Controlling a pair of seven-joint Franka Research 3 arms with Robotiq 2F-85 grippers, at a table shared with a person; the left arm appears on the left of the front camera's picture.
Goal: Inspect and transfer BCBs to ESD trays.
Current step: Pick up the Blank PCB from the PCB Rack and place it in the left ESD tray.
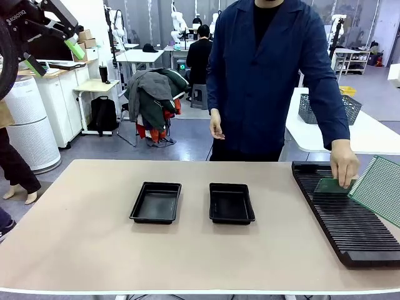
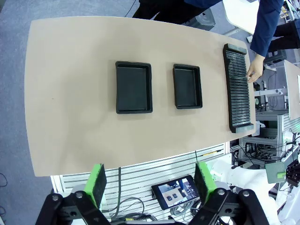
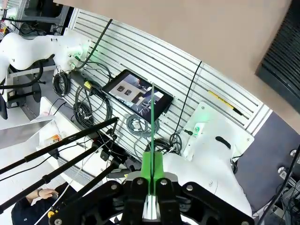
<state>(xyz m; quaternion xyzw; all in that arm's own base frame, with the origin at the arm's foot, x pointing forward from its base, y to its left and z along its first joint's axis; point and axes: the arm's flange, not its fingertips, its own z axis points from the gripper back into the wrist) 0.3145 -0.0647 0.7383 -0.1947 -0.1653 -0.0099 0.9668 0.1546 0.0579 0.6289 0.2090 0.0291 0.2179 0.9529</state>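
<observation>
Right gripper (image 3: 152, 158) is clamped on a thin green BCB (image 3: 152, 112), seen edge-on; left gripper (image 2: 150, 169) hangs wide open above the tan matte table (image 1: 81, 237) in a busy lab. Person's hand (image 1: 344, 167) presses another green board (image 1: 327, 185) on the ribbed black rack (image 1: 350, 231), right of two shallow black ESD trays (image 1: 155, 185)

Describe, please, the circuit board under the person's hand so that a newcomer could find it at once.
Find the long black ribbed rack on the robot's right. At its far end, the person's hand rests on a dark green board standing between the ribs. It is darker and stands upright, unlike the paler dotted board tilted up beside it.
</observation>
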